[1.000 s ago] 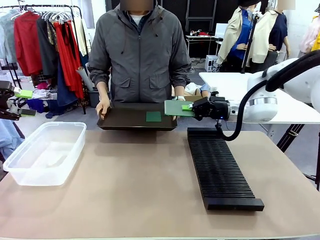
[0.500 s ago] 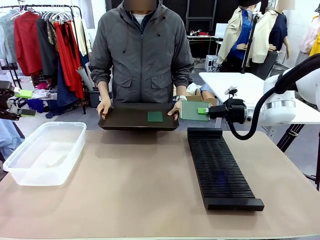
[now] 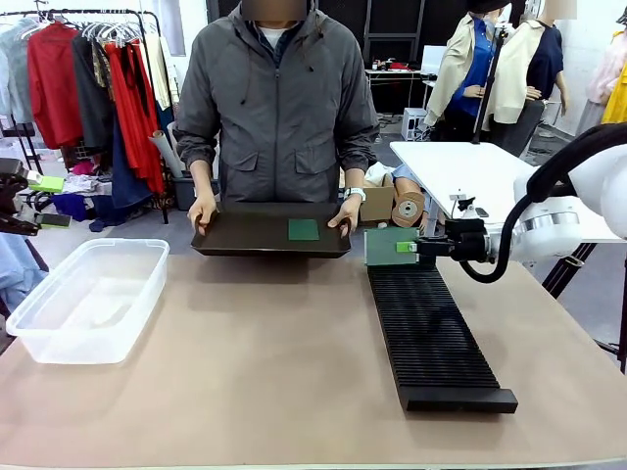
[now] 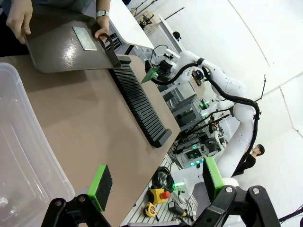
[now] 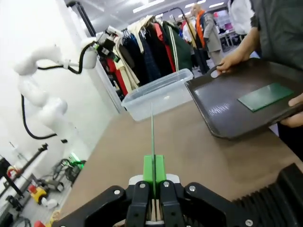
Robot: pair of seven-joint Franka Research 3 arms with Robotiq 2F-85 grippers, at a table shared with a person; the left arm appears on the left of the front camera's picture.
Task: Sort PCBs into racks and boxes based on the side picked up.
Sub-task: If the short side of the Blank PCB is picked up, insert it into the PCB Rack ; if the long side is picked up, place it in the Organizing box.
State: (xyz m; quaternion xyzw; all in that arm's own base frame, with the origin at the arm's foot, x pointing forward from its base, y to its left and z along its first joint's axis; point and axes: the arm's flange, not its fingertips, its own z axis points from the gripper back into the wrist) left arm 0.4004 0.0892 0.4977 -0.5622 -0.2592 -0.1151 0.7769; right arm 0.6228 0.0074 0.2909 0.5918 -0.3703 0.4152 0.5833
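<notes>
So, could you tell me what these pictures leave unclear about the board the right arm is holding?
- Which face the held PCB shows: it is edge-on in the right wrist view, and too small in the front view for any grid pattern.
- Whether its lower edge touches the rack: too small in the front and left wrist views; in the right wrist view the right gripper covers it.

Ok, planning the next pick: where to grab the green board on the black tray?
Likely its near edge, approaching from the robot's side: the thin green rectangular board lies flat on the flat black tray, whose ends the person's hands hold.
</notes>
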